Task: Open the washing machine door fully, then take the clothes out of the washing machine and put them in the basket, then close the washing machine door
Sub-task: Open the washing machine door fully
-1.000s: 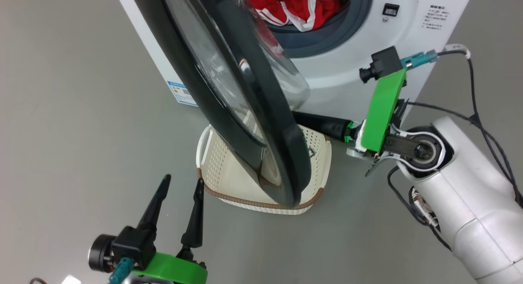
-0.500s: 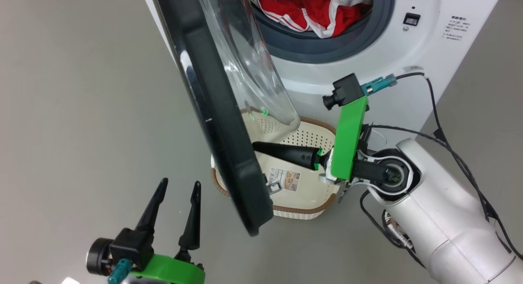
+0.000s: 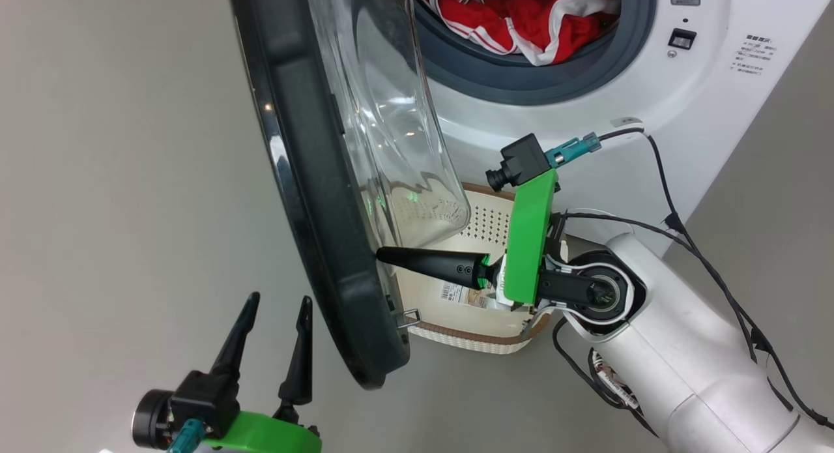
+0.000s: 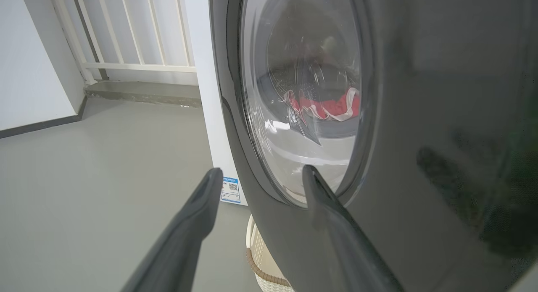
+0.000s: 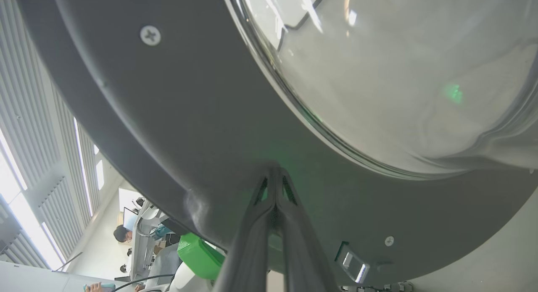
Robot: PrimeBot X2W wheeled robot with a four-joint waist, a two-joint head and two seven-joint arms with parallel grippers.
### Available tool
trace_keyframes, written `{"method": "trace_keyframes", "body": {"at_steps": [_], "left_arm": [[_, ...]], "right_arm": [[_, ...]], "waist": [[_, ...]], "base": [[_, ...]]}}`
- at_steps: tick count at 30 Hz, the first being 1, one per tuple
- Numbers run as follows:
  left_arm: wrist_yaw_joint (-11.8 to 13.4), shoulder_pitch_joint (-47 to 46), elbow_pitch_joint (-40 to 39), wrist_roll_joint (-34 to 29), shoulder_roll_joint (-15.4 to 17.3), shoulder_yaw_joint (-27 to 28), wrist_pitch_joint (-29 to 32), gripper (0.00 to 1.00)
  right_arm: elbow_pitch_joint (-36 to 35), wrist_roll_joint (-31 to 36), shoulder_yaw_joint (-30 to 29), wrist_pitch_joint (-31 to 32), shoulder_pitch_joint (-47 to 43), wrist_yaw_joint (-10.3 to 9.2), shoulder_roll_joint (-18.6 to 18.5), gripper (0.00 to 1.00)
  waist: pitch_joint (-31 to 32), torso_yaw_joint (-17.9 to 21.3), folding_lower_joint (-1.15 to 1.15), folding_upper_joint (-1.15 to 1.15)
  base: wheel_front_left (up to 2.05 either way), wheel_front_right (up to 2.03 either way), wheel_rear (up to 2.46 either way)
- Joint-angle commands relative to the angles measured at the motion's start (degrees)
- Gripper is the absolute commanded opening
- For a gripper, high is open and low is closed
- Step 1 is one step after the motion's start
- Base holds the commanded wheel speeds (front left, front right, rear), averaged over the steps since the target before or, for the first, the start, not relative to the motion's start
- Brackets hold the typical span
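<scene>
The two long dark fingers of our right gripper (image 3: 382, 253) are pressed together with nothing between them. Their joined tips bear on the inner face of the big round washing machine door (image 3: 306, 212), on its wide dark plastic rim just below the bulging clear glass window (image 3: 391, 114). The right wrist view shows this contact close to the glass edge.

We judge the step in hand to be pushing the door fully open. To do it well, we should keep the tips on the plastic and off the glass. The push should follow the door's arc round its hinge, so the tips do not slip off the rim.

Our left gripper (image 3: 279, 300) hovers empty with its fingers wide apart, just beside the door's glossy black outer face. It looks to stand in the path of the swing, so we would draw it aside.

The small cream-white perforated plastic basket (image 3: 482, 339) with a brown woven-look rim sits on the grey floor (image 3: 130, 179), under the right gripper and the door's lower edge. It is just before the big white front-loading washing machine (image 3: 710, 101). The bright red clothes (image 3: 521, 23) with white stripes lie in the drum mouth, not yet taken out.

A small metal latch hook (image 3: 407, 319) on the door hangs near the basket's rim. A black cable (image 3: 658, 173) trails from the right wrist and could snag.
</scene>
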State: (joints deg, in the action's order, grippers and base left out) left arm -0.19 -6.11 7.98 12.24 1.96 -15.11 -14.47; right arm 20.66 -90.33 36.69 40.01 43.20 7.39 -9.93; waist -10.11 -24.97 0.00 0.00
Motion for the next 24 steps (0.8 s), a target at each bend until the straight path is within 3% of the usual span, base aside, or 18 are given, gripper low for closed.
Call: {"method": "trace_keyframes", "body": {"at_steps": [1,24], "left_arm": [[0.46,-0.74,-1.12,-0.48,0.92,2.07,-0.52,1.0],[1.32,-1.04,-0.95,-0.38,0.92,3.05,-0.52,1.0]], "right_arm": [[-2.06,0.34,0.78,0.07,-1.09,0.1,2.19,0.0],[-2.27,0.31,1.71,0.61,-0.98,0.1,3.85,0.0]], "waist": [[-0.01,-0.2,0.0,0.0],[-0.5,-2.14,0.0,0.0]], "base": [[0.0,0.0,0.0],[0.0,0.0,0.0]]}}
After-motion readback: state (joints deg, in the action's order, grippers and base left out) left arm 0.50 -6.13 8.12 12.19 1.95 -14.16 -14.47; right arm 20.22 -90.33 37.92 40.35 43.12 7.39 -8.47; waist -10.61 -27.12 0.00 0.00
